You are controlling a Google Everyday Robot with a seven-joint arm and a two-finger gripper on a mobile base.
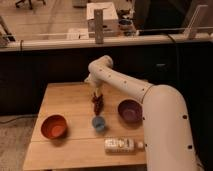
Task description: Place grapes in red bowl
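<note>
Table (pixel 67 100): wood, most of the top is in view. The back-left qtr is bare, w/ open room along the left edge down to the red bowl (pixel 54 128). The bowl sits front-left, near the left edge but not on it, and nothing's inside it. The wood btwn the bowl and the table's middle is bare.

Cup (pixel 98 123): blue, upright, about mid-table, right of the red bowl and well apart from it. Purple bowl (pixel 130 111): right side, further back than the cup, close to the arm's (pixel 125 86) thick white part. Bottle (pixel 120 145): lying on its side near the front edge, right of centre, in front of the cup and purple bowl. The arm comes in from the right and covers the table's right edge.

Gripper (pixel 96 94): over mid-table, pointing down, fingers spread wide and not pinching anything.

Grapes (pixel 97 105): dark bunch on the wood, directly under the gripper tip. Can't tell if they touch. The bunch runs front-to-back, w/ its near end just behind the cup. The red bowl is off to the grapes' front-left, well apart.
</note>
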